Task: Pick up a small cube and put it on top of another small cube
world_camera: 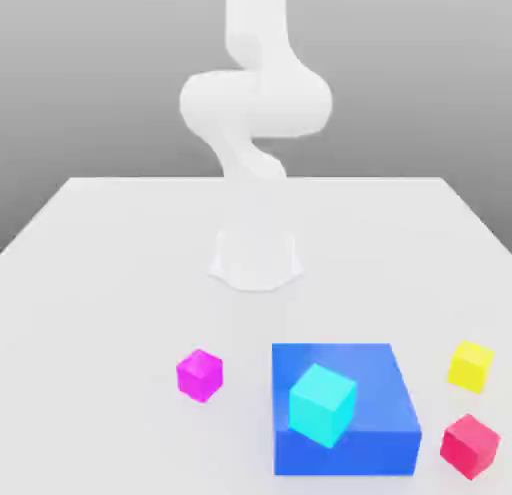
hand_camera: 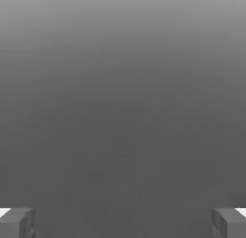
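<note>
Currently gripper point(hand_camera: 123, 222) hanging released, grasping nothing; risking wrong pick, cyan cube point(world_camera: 322, 404) already sitting on blue block point(world_camera: 385, 388), magenta cube point(world_camera: 200, 374) at nine o'clock from it.

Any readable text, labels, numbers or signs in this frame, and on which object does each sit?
None. The cyan cube, blue block, magenta cube, yellow cube and red cube all have plain faces, and the white arm and table carry no markings.
</note>
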Robot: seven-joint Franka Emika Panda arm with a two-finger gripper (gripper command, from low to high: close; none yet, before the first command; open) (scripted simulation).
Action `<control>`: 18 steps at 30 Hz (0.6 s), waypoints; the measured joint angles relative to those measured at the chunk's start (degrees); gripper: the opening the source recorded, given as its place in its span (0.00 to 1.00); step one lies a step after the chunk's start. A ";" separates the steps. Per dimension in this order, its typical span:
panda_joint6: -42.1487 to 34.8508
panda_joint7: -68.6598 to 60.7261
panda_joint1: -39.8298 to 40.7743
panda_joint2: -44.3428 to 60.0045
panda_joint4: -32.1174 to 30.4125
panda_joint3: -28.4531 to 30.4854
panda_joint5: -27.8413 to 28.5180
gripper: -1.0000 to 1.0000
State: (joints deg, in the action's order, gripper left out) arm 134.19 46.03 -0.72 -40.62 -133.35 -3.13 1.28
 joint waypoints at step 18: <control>17.33 3.12 -10.07 37.79 -11.29 -19.20 11.60 0.50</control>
State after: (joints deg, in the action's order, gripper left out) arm 151.53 49.15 -10.79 -2.83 -144.65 -22.33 12.88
